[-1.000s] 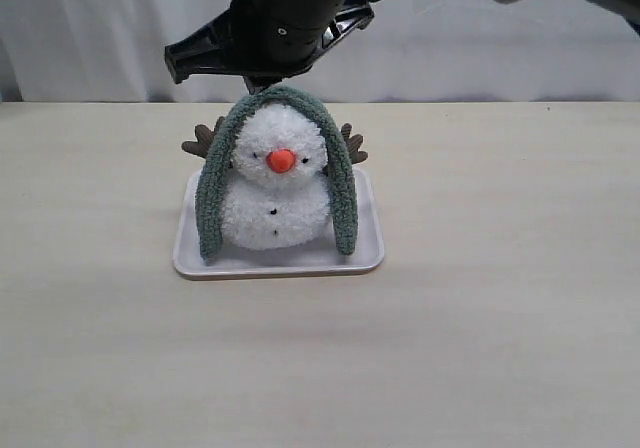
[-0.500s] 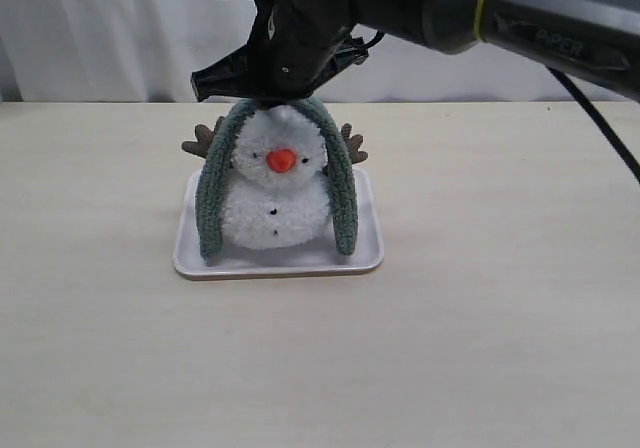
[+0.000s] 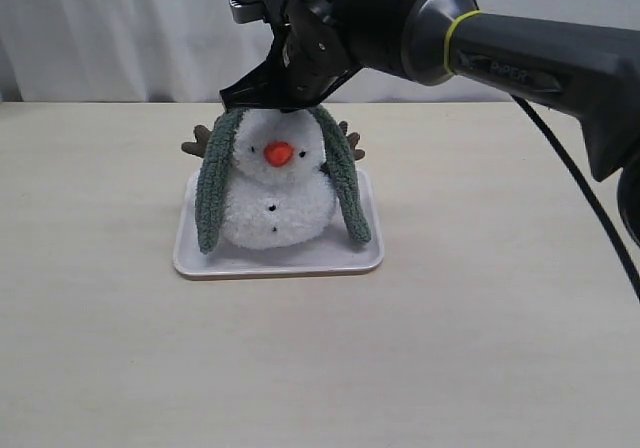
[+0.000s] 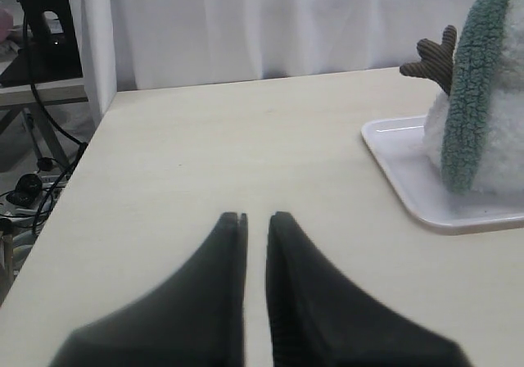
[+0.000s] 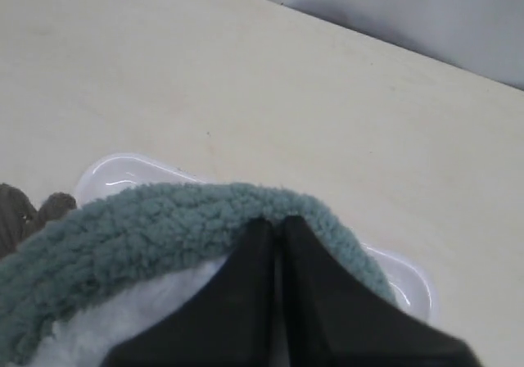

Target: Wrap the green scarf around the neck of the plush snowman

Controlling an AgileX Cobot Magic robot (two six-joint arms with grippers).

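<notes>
Right wrist view: right gripper [image 5: 274,221] has its jaws pressed together, tips touching the long fuzzy sage-green scarf [image 5: 164,219] where it arches over the head. I can't tell if any pile is pinched. Scarf sits over the top of the fluffy white two-ball plush snowman [image 3: 275,193], ends hanging down both sides to the flat white rectangular tray [image 3: 280,265], not at the neck crease [image 3: 278,178]. Left gripper [image 4: 255,217] is nearly closed, empty, high over the pale table [image 4: 205,138], well apart.

Risks, my read: closed tips could tip the light plush or slide the scarf off one side. An end may snag a brown stick arm [image 3: 197,145].

Lettering on the black robot arm [image 3: 540,53] looks like "PIPER", blurred.
</notes>
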